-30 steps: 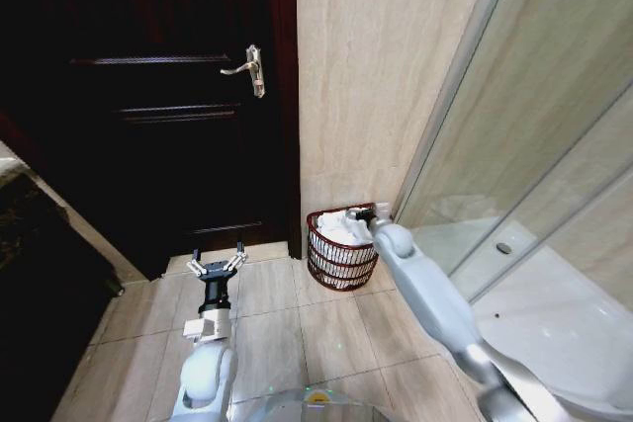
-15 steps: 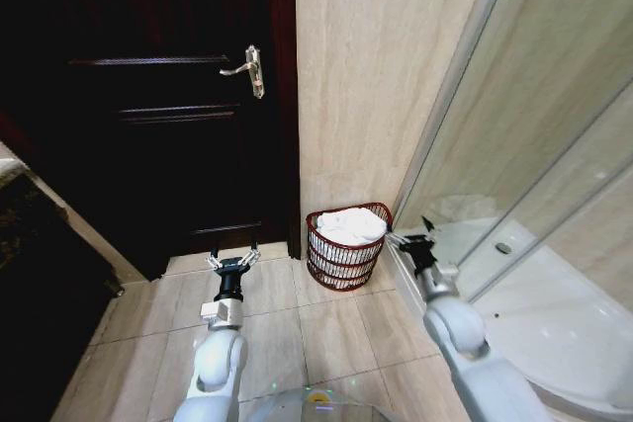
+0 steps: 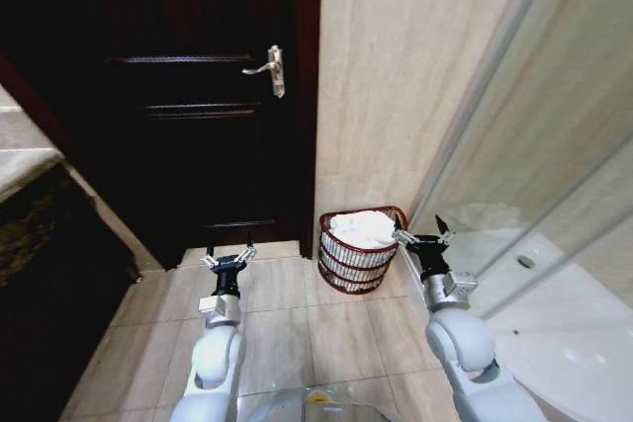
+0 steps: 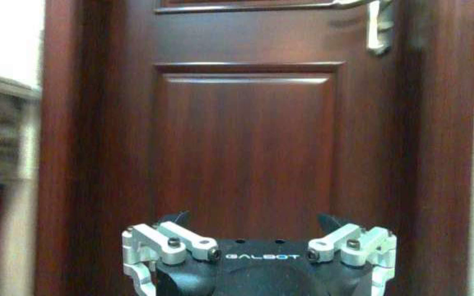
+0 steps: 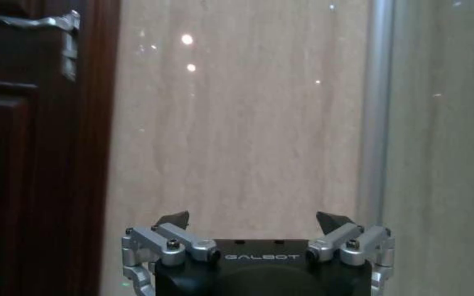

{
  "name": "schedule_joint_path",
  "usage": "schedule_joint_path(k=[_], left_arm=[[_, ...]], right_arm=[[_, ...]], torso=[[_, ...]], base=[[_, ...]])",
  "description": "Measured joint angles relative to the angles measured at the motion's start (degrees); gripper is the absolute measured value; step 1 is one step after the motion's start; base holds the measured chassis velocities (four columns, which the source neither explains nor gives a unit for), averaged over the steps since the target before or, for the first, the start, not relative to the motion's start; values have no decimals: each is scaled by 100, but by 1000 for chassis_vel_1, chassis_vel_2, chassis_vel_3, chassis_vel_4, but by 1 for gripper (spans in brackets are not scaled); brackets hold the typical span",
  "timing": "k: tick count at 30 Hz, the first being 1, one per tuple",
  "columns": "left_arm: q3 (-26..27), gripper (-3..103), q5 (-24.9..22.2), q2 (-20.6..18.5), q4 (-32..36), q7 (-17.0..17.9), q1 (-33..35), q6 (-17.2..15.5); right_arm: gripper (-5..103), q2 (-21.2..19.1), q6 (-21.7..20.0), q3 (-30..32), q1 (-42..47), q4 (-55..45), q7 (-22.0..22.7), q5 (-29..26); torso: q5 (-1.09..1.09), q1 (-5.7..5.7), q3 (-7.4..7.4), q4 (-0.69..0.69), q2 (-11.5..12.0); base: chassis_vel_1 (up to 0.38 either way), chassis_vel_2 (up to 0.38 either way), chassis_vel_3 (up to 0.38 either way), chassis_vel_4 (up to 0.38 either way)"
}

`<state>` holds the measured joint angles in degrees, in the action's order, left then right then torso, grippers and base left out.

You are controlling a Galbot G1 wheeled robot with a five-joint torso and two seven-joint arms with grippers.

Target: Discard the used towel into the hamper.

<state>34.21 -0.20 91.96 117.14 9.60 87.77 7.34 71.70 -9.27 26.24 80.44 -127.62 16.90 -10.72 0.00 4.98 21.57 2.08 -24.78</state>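
Standing on tiled floor (image 3: 297,323) by the door (image 3: 198,96), hamper (image 3: 360,254) holds towel (image 3: 363,227); both hands spread.

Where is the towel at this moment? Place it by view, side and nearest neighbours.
In the head view, the white towel lies inside the hamper, on the floor against the tiled wall right of the door, beside the open right pincer.
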Motion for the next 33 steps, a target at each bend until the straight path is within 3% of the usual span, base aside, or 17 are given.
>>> schedule_joint_path(k=[5,21,33], left_arm=[[42,100,30,2,152,196,146,-145],[-64,100,83,-87,482,361,284,-447],[-53,100,50,-114,463,385,262,-434]], right_arm=[[100,91,85,-15,62,-47,0,128],[100,294,155,230,308,-338,-6,166],[100,139,-53,205,379,-583,71,5]], torso=[[0,31,45,-6,-78],[0,213,307,-4,-522],[0,311,452,-3,-765]], base=[[21,17,20,15],[0,0,0,0],[0,0,0,0]])
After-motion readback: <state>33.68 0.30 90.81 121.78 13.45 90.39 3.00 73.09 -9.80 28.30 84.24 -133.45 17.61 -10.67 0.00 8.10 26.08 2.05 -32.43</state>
